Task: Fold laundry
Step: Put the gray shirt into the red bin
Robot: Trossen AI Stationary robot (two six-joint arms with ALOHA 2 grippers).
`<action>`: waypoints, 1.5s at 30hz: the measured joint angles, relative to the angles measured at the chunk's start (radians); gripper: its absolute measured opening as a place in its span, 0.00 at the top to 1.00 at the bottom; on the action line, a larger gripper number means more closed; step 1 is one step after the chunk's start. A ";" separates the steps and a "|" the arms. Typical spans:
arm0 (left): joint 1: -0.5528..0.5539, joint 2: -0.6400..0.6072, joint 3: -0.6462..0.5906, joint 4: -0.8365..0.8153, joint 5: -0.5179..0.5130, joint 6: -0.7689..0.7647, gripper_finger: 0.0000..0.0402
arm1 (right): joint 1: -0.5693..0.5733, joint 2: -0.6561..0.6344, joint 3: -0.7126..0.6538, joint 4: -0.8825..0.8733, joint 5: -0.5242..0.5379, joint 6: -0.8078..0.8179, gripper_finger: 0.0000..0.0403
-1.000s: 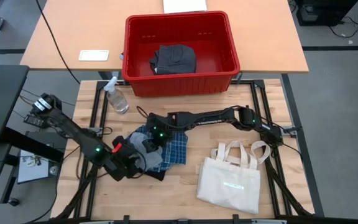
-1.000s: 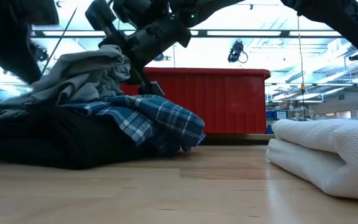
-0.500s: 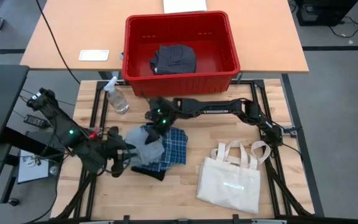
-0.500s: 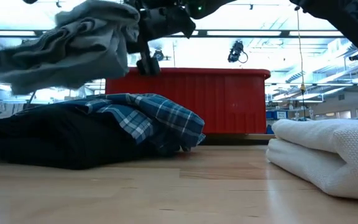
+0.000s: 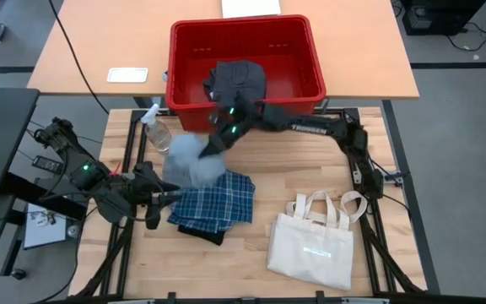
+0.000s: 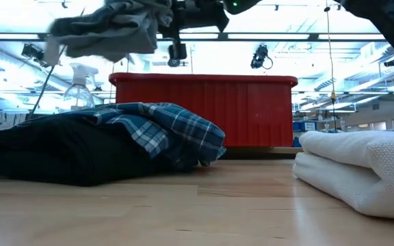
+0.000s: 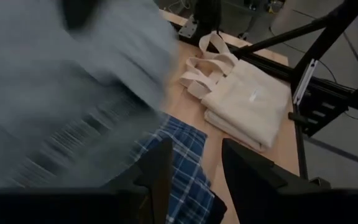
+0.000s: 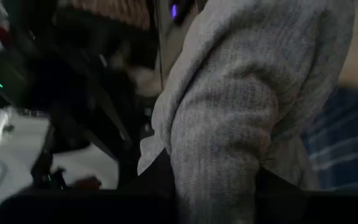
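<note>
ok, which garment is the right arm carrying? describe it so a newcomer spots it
Find the red bin at the table's far edge. Just in front of it the right gripper holds up the light grey garment. It is the only one off the table; the plaid shirt lies below.

overhead, table-level and two wrist cameras, all sharing the plaid garment [image 5: 216,205]

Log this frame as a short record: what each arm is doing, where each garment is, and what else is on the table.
right pincer: shut on the light grey garment, held in the air above the pile
left pincer: open, empty, at the pile's left edge
plaid garment: on the table, on top of the black garment
dark grey garment: inside the red bin
tote bag: flat on the table, right of the pile
spray bottle: upright beside the bin
</note>
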 joint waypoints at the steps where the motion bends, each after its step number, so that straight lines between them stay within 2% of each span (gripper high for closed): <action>1: 0.000 0.000 0.000 0.000 -0.003 0.000 0.64 | -0.022 -0.009 0.001 0.007 -0.001 0.000 0.80; 4: 0.000 0.000 0.000 0.000 -0.006 0.000 0.64 | -0.087 -0.017 0.001 0.053 -0.021 0.014 0.80; 10: 0.000 0.000 0.000 0.000 -0.012 -0.004 0.64 | -0.199 -0.016 0.001 0.289 -0.082 0.124 0.80; 16: 0.000 0.001 0.000 0.000 -0.037 -0.008 0.64 | -0.316 -0.015 0.001 0.491 -0.083 0.236 0.80; 24: 0.001 0.001 0.000 -0.027 -0.098 -0.013 0.64 | -0.442 -0.015 0.001 0.634 -0.057 0.304 0.79; 33: 0.011 0.001 0.000 -0.030 -0.120 -0.013 0.64 | -0.564 -0.015 0.001 0.637 0.013 0.275 0.79; 39: 0.039 0.001 0.000 -0.030 -0.120 -0.013 0.64 | -0.601 -0.015 0.001 0.611 0.044 0.254 0.79; 45: 0.064 0.001 -0.001 -0.030 -0.120 0.016 0.64 | -0.601 -0.015 0.001 0.422 0.066 0.146 0.79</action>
